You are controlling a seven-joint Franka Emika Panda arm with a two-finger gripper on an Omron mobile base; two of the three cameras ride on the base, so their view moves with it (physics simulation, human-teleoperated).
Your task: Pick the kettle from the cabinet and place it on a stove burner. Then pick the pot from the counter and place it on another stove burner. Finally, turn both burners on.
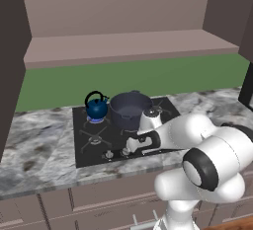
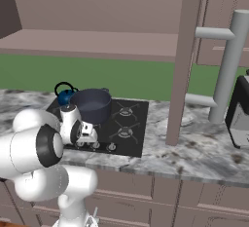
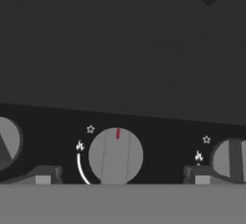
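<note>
The small blue kettle (image 1: 96,106) (image 2: 64,94) stands on the back-left burner of the black cooktop (image 1: 86,150) (image 2: 133,143), with a bluish glow under it. The wide dark pot (image 1: 129,109) (image 2: 91,105) sits on the middle burner beside it, touching or nearly touching the kettle. My gripper (image 1: 128,148) (image 2: 91,142) (image 3: 122,177) hangs low over the front row of silver knobs, open, its fingertips (image 3: 43,176) on either side of a knob (image 3: 116,155) with a red mark pointing up. The cabinet shelf (image 1: 128,46) is bare. Marble counter (image 1: 34,145) surrounds the cooktop.
Neighbouring knobs (image 3: 7,141) (image 3: 230,158) sit close on both sides of the one between my fingers. An open cabinet door (image 2: 187,60) with a long grey handle (image 2: 226,65) hangs right of the cooktop. A dark appliance (image 2: 240,111) stands at the far right.
</note>
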